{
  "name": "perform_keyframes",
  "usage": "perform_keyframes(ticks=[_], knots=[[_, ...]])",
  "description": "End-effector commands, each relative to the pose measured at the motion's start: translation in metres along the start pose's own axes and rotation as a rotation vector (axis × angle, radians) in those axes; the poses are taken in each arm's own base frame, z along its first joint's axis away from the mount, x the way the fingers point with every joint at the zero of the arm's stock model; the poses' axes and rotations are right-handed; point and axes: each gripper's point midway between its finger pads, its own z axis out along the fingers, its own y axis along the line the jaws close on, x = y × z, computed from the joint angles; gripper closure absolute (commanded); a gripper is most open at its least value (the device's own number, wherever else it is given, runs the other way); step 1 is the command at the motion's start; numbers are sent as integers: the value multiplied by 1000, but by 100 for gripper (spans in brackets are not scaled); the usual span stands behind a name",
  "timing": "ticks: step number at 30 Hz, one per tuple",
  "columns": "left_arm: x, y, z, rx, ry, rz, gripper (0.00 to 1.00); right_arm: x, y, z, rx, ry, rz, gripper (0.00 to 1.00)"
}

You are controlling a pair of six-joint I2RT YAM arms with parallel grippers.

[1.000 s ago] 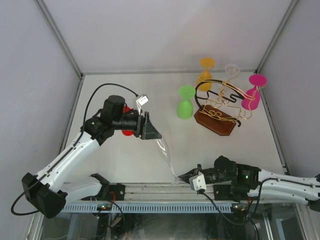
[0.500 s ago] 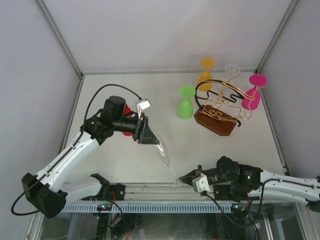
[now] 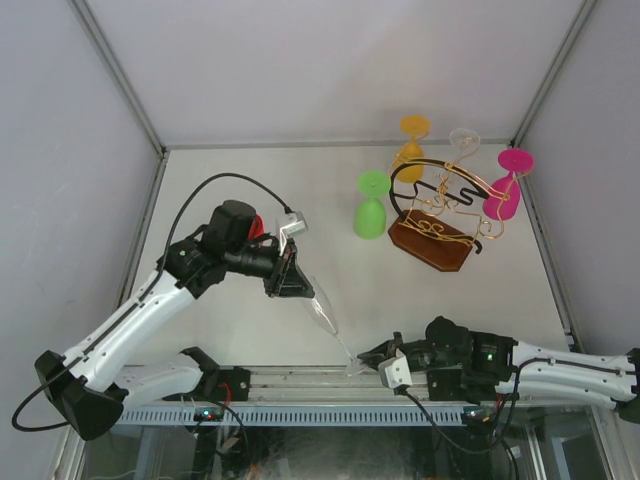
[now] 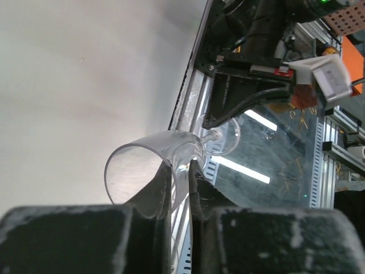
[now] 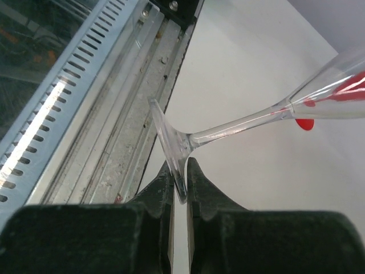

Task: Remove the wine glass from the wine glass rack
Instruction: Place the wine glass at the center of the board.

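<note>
Right pincer (image 5: pixel 179 174) pinched on the foot's edge of the glass (image 3: pixel 320 308). Left pincer (image 4: pixel 179 172) nipped on the bowl wall at the rim, one finger inside, one outside. Glass hangs tilted between my two arms, foot toward the near edge, well apart from the rack (image 3: pixel 432 243) at far right. Judgement: a handover. The foot grip looks too thin to carry alone, so the rim grip takes over.

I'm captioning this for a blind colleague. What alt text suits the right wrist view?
The right gripper pinches the foot of a clear wine glass by its edge; the stem slants up right to the bowl at the frame's edge. A slotted metal rail runs along the left, beside the pale table.
</note>
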Motion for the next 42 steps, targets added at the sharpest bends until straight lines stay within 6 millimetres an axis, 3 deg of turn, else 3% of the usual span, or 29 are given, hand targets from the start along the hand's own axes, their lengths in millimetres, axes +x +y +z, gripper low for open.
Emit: perform_keyframes(ticks=[1,11,16,19,23,28,33,42], knots=[[5,-46,-12,140,31,54,98,-12,-64,-11,286,16,6,100],[-11,-48,-26,57,-68,96,100,-14,-66,-10,284,16,8,100],[-14,-46,-34,0,-101,98,100,-17,-69,-12,298,6,5,90],[-14,-42,-36,-30,-99,89,100,-17,-69,-12,300,4,12,77],[-17,-37,-38,-75,-98,79,100,-18,-69,-13,302,1,15,68],[-22,-9,-46,-258,-109,41,100,-13,-72,-15,326,26,24,59],[-32,5,-54,-365,-142,17,100,-8,-84,-23,401,59,38,57],[-62,56,-69,-671,-181,-68,100,-24,-107,-44,550,2,64,56]])
